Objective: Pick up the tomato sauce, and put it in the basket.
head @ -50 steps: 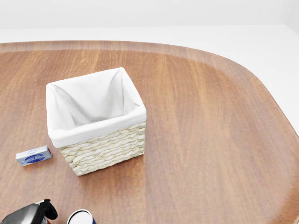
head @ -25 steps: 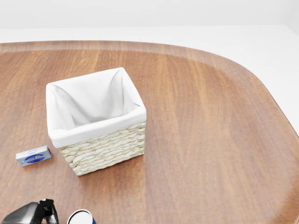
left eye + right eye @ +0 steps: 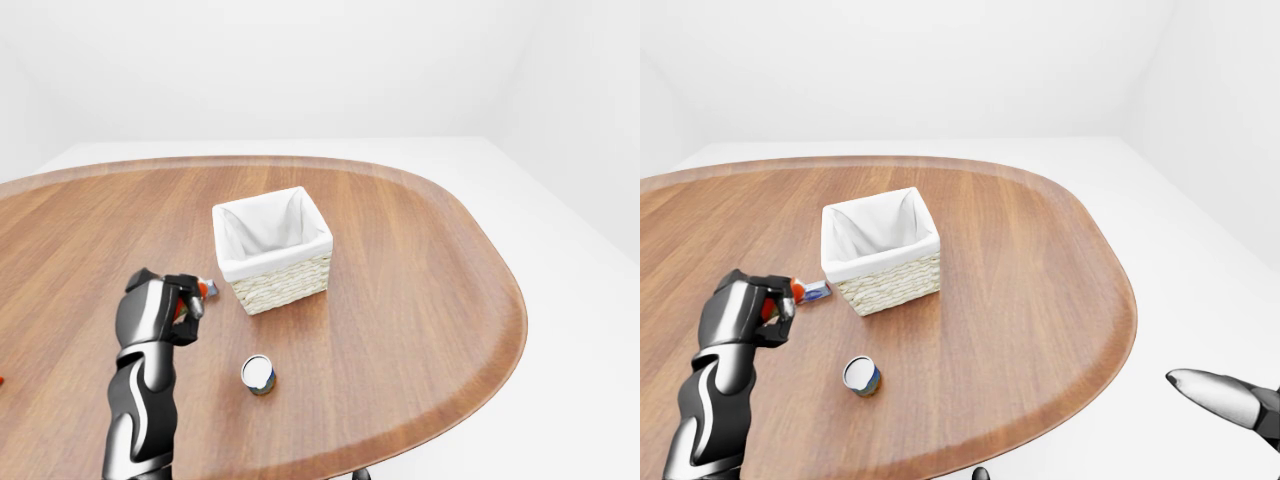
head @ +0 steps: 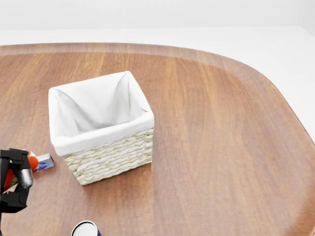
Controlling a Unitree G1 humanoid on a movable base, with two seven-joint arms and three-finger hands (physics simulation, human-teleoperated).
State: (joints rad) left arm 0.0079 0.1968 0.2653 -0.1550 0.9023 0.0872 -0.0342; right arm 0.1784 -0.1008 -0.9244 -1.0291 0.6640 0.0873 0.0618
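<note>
Left hand (image 3: 165,308) at lower left of the left-eye view, fingers wrapped round the tomato sauce (image 4: 30,161) (only its red-orange end pokes out), held up off the table (image 3: 420,290) so it can clear the rim. Basket (image 3: 272,247) sits mid-frame, up and right of the hand, open top, white liner, nothing in it. Small blue box (image 3: 817,291) lies just beside the basket's left wall; a can (image 3: 258,374) stands below it. Right hand (image 3: 1225,394): only a tip at lower right of the right-eye view, cannot tell its state.
</note>
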